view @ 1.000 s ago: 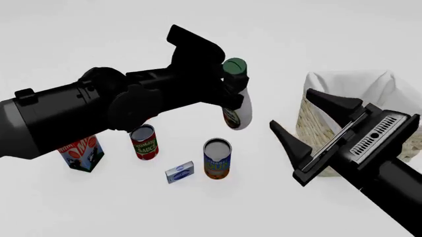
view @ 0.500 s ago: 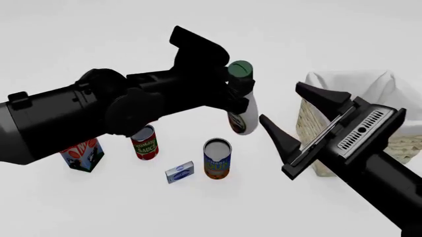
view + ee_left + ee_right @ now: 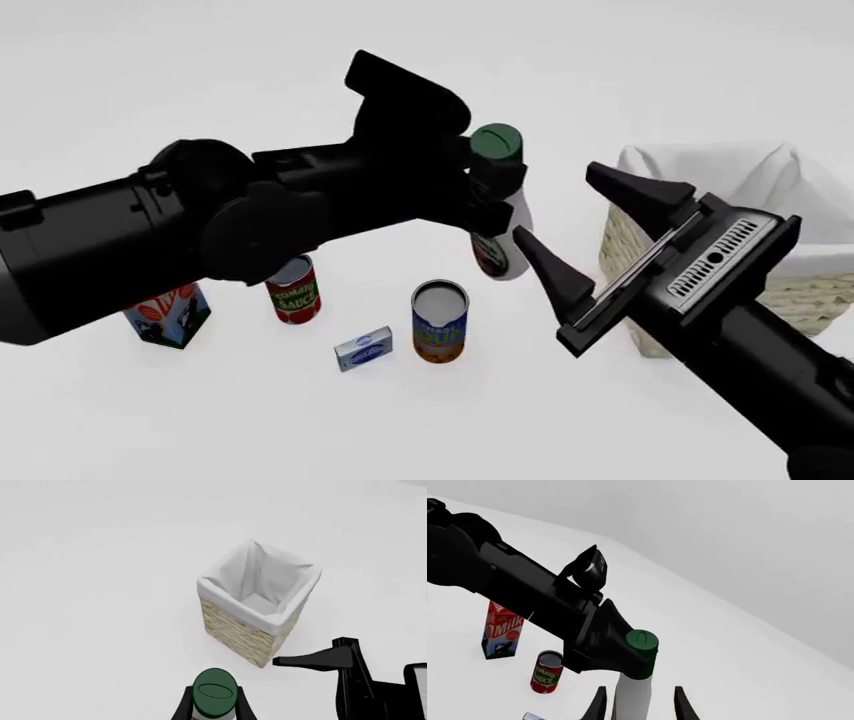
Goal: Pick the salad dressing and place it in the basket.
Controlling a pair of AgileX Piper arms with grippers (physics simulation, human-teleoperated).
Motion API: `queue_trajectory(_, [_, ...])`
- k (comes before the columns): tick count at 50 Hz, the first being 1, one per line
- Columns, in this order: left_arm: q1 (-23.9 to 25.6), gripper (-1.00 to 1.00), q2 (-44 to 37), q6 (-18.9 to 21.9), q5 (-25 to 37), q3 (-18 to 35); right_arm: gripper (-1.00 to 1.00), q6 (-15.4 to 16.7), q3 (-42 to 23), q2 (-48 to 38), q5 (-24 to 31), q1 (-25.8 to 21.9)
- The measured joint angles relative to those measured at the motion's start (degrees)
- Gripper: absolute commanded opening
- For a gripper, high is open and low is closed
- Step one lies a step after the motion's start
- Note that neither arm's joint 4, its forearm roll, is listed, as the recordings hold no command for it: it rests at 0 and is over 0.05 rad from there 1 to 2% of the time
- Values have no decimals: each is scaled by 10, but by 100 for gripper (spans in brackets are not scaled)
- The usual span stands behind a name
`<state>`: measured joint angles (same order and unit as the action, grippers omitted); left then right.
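The salad dressing (image 3: 502, 238), a white bottle with a dark green cap (image 3: 497, 140), hangs above the table. My left gripper (image 3: 486, 185) is shut on its neck. In the left wrist view the cap (image 3: 215, 691) shows between the fingers (image 3: 183, 710). The basket (image 3: 625, 250), straw wicker with white lining, stands at the right and also shows in the left wrist view (image 3: 230, 625), beyond the bottle. My right gripper (image 3: 585, 225) is open, close beside the bottle on its basket side. In the right wrist view the bottle (image 3: 632, 692) lines up between its fingers (image 3: 598, 706).
On the table below the left arm stand a milk carton (image 3: 167, 310), a tomato sauce can (image 3: 292, 288), a blue and orange can (image 3: 439, 320) and a small box (image 3: 363, 348). The right arm lies in front of the basket.
My left gripper has carried the bottle a little right, toward the basket. My right gripper has moved left and up, closer to the bottle, still open.
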<state>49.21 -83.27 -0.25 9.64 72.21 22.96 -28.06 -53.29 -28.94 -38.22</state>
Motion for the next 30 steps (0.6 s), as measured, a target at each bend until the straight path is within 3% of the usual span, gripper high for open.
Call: queue_trajectory(30, [13, -100, 11, -8, 6, -2, 100, -10, -5, -54, -46, -18])
